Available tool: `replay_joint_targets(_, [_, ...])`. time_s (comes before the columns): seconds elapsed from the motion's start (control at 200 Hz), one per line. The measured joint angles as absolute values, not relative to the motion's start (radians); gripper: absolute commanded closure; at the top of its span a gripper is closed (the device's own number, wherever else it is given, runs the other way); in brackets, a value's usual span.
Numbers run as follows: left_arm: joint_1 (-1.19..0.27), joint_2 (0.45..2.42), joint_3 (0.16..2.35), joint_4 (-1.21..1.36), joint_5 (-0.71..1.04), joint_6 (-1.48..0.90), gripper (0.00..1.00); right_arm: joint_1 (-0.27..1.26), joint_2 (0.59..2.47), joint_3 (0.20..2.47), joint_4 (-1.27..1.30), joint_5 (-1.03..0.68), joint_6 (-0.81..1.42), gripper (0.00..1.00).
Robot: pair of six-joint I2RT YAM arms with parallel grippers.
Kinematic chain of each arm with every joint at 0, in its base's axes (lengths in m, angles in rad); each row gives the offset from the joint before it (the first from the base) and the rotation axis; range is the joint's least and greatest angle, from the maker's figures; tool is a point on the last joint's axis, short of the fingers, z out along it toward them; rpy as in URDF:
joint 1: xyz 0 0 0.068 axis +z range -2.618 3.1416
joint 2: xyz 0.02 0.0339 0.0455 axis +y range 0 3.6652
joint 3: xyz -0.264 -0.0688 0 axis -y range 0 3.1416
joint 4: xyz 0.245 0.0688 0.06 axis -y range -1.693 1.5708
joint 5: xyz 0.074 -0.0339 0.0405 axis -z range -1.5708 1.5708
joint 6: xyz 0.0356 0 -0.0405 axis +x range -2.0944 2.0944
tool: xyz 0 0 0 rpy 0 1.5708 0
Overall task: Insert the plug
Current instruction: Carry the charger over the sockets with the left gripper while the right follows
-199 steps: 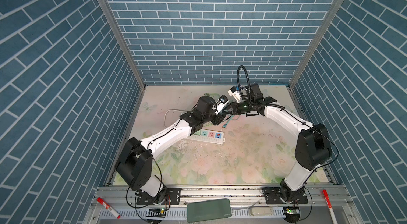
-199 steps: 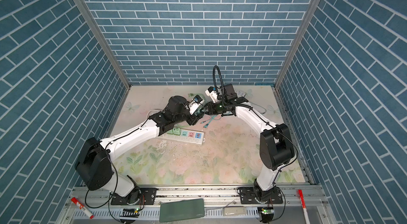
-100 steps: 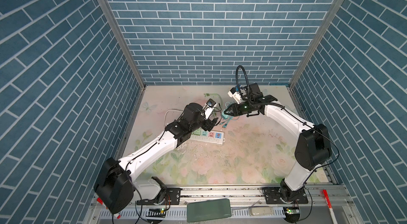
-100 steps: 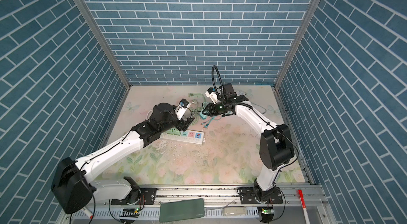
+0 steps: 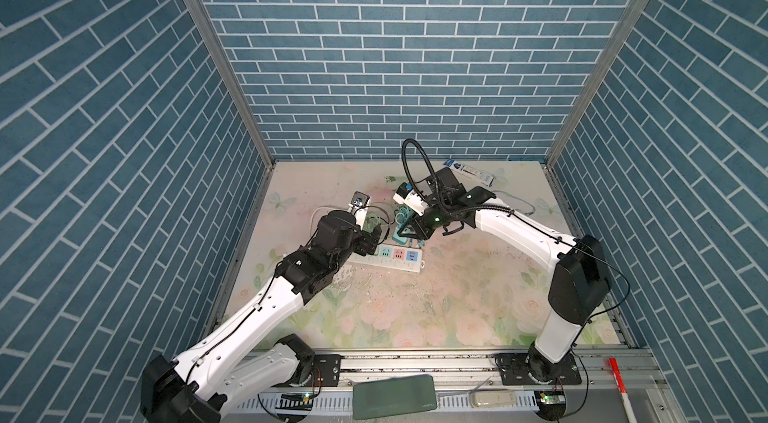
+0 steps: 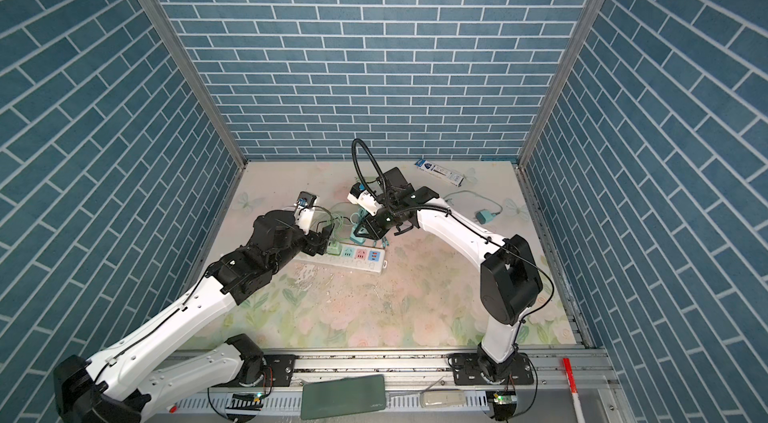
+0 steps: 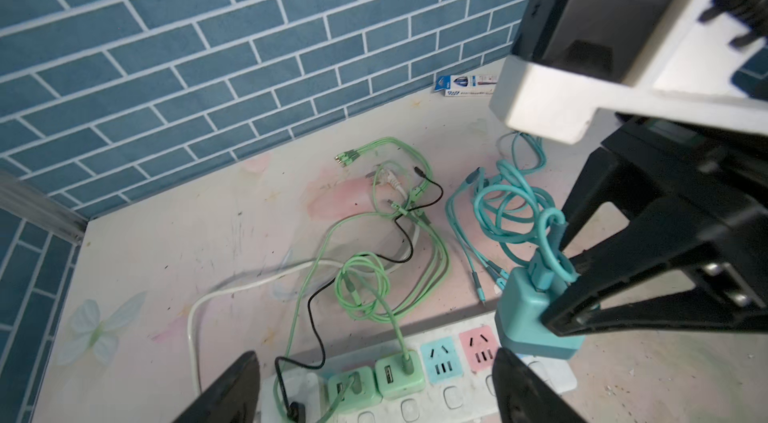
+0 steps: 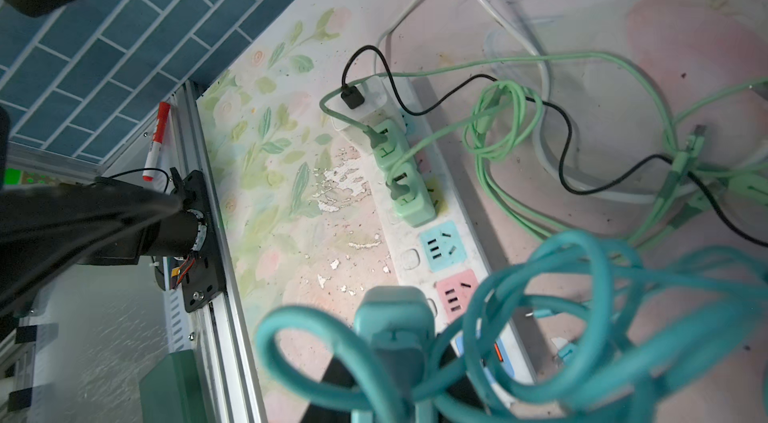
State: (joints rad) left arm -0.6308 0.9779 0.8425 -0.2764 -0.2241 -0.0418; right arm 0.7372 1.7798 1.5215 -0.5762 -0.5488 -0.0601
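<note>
Right gripper (image 7: 555, 275) clenched on the teal plug (image 7: 523, 325), its black fingers (image 7: 615, 288) pinching the body from two sides; the same grasp is seen from behind in the right wrist view, where the plug (image 8: 392, 308) stands between loops of its teal cable (image 8: 582, 275). The plug is tilted and is held in the air well above the table, not yet at the white strip (image 7: 449, 398). In both top views the plug (image 5: 400, 239) (image 6: 355, 237) is seen in the air over the middle of the table (image 5: 457, 296). Left gripper (image 7: 374, 392) released, its fingers (image 7: 232, 392) spread wide and grasping nothing, poised over the strip's other end, where two green adapters (image 7: 399, 373) are seated side by side with green cables (image 7: 361, 288) running from them. The blue socket (image 7: 438, 356) and the pink socket are unoccupied. A black lead (image 8: 352, 95) is plugged in at the strip's cord end, past the adapters (image 8: 409, 194). A blue-and-white box (image 5: 471, 170) lies near the back wall.
</note>
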Motion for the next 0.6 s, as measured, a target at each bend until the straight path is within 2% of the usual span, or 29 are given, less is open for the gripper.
replay_joint_targets(0.305, [-0.621, 0.890, 0.806, -0.350, -0.309, -0.102, 0.10, 0.780, 1.890, 1.552, -0.573, -0.467, -0.099, 1.00])
replay_joint_targets(0.6, [-0.619, 0.871, 0.803, -0.376, -0.347, -0.129, 0.09, 0.786, 1.919, 1.574, -0.574, -0.449, -0.113, 1.00])
